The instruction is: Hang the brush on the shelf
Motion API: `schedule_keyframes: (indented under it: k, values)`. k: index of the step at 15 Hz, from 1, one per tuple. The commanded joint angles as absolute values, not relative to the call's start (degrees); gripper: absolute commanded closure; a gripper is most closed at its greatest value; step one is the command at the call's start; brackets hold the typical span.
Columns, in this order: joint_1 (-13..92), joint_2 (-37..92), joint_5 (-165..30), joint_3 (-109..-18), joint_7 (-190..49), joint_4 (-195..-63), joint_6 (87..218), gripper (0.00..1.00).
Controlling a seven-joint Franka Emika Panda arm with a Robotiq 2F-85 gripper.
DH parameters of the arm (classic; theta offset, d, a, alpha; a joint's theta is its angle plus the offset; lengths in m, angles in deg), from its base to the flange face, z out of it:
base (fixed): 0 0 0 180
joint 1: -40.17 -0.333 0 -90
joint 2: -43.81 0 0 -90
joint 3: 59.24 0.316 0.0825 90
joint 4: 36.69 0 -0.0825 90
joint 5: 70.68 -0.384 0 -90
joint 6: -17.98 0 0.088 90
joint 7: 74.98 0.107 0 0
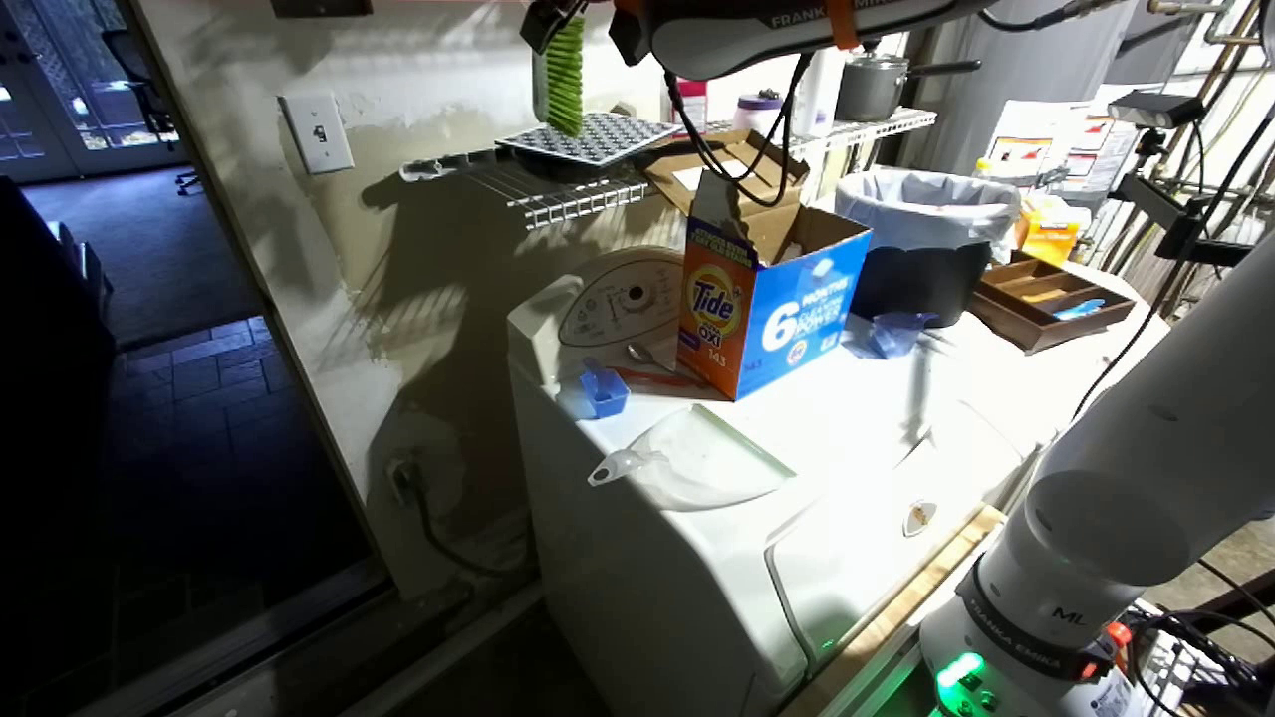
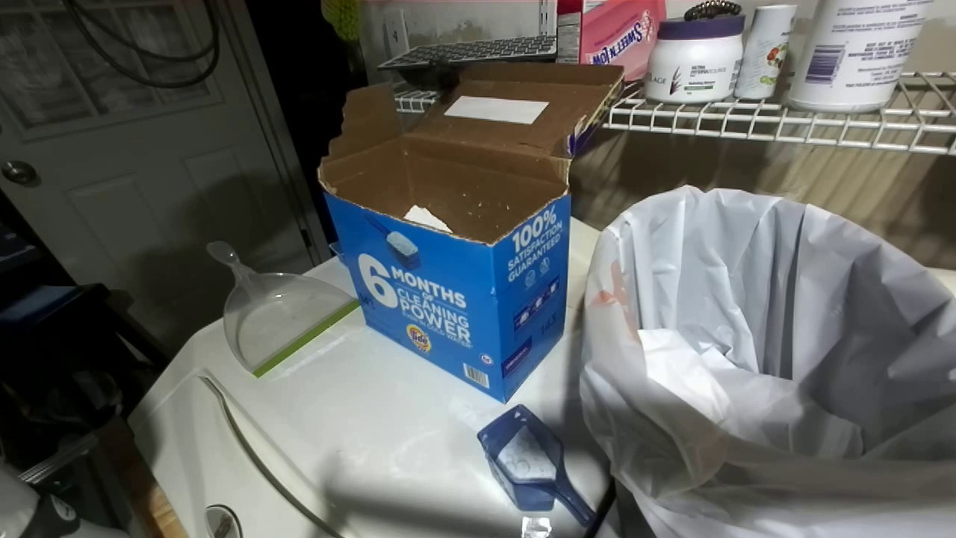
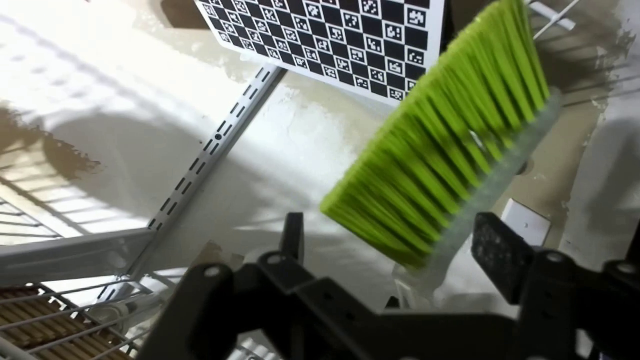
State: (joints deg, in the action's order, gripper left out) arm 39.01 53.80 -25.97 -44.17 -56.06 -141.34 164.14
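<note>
raised and looking free, but not proven hung

the brush [image 1: 561, 80] hangs with its bristled end lowest, between 11 and 12 o'clock in both exterior views, well above the counter [image 1: 857, 438] where the clear dustpan [image 1: 709, 453] lies, at 5 o'clock from it. the raising therefore looks done. below the brush, the checkered board [image 1: 613, 139] rests on the wire shelf [image 1: 586, 206]; whether the bristles touch the board cannot be told.

the tool [image 3: 390, 235] is spread wide in the wrist view, one finger at 7 o'clock and the other at 4, with the brush's handle running through the gap. nothing appears pinched. the finger at 4 o'clock stands right by the brush's back, and contact there is hard to judge.

with no grip visible, the brush is most likely borne by something above it, perhaps a higher part of the shelving, of which a bracket [image 3: 75, 254] and wires show at 8 o'clock. the handle's end is hidden behind the tool, so no hook or wire can be seen carrying it.

what seems left is to make sure the handle is caught, then back the tool off without the 4 o'clock finger knocking the brush loose.
</note>
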Motion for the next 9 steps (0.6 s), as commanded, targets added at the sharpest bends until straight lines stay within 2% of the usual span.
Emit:
schedule_keyframes:
  k: [1,9]
  values:
    - [38.5,55.3,-22.5,-44.7,-52.9,-141.6,164.0,0.00]
    - [38.7,58.0,-22.4,-44.6,-51.8,-142.5,163.6,0.00]
